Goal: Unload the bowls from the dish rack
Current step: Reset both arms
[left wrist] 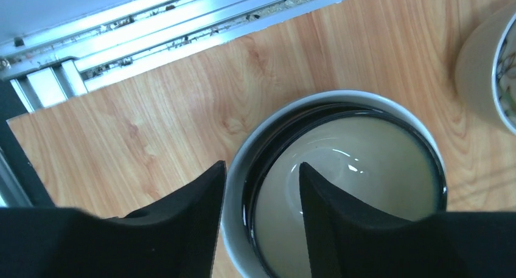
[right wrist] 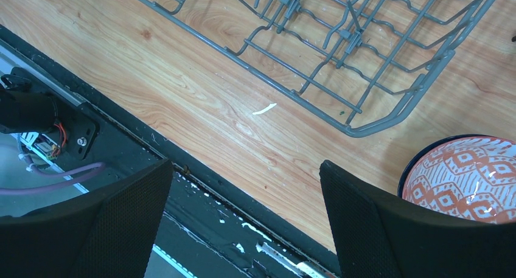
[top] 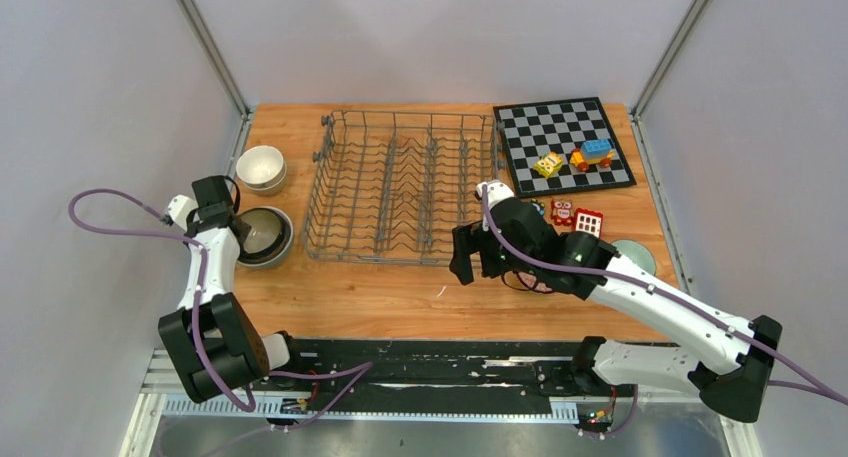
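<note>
The grey wire dish rack (top: 336, 239) stands mid-table with no bowls in it; its near corner shows in the right wrist view (right wrist: 365, 131). Left of it a dark-rimmed cream bowl (left wrist: 359, 187) sits nested in a grey bowl (top: 283, 247), whose rim also shows in the left wrist view (left wrist: 234, 187). A white bowl (top: 260, 167) stands behind them, also in the left wrist view (left wrist: 481, 65). My left gripper (top: 240, 235) (left wrist: 261, 168) is open, with its fingers straddling the nested rims. My right gripper (top: 477, 267) (right wrist: 244, 165) is open wide and empty beside an orange patterned bowl (right wrist: 468, 177), which is mostly under the arm.
A black-and-white chessboard (top: 530, 127) with toy blocks (top: 590, 155) lies at the back right. More small toys (top: 578, 217) and a teal disc (top: 640, 257) lie right of the rack. The black front rail (right wrist: 201, 211) runs just below my right fingers.
</note>
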